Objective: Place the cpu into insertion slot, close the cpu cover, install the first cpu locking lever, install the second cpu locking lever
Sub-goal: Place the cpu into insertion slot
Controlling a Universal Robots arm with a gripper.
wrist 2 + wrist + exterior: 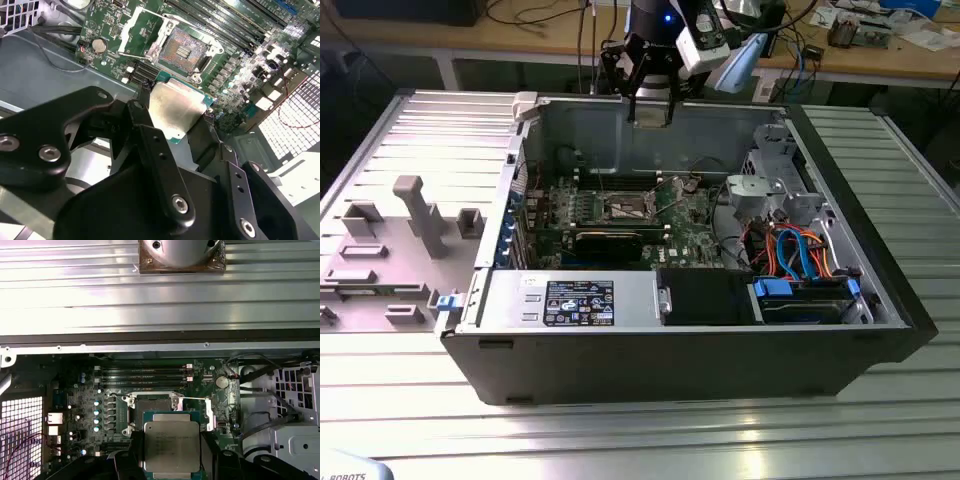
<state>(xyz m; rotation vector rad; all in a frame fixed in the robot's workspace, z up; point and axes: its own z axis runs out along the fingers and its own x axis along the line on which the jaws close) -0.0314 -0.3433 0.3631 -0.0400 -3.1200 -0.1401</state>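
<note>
Silver-grey metal is what you have clamped in your gripper point(651, 103): the cpu point(652, 112), pinched at two opposite edges by the black fingers point(145, 125), which press against it in both wrist views. In the exterior view you hold it in the air over the wall of the open computer case point(670, 350) that lies farthest from that camera, well above the green motherboard point(685, 205). The insertion slot point(186, 48) lies bare below (its grid of contacts shows plainly in the second wrist view), and the chip is apart from it, not seated. The cpu cover point(129, 31) stands swung open just beside the slot. In the first wrist view the chip hides part of the slot's rim. The case rests on a ribbed metal table point(620, 440).
</note>
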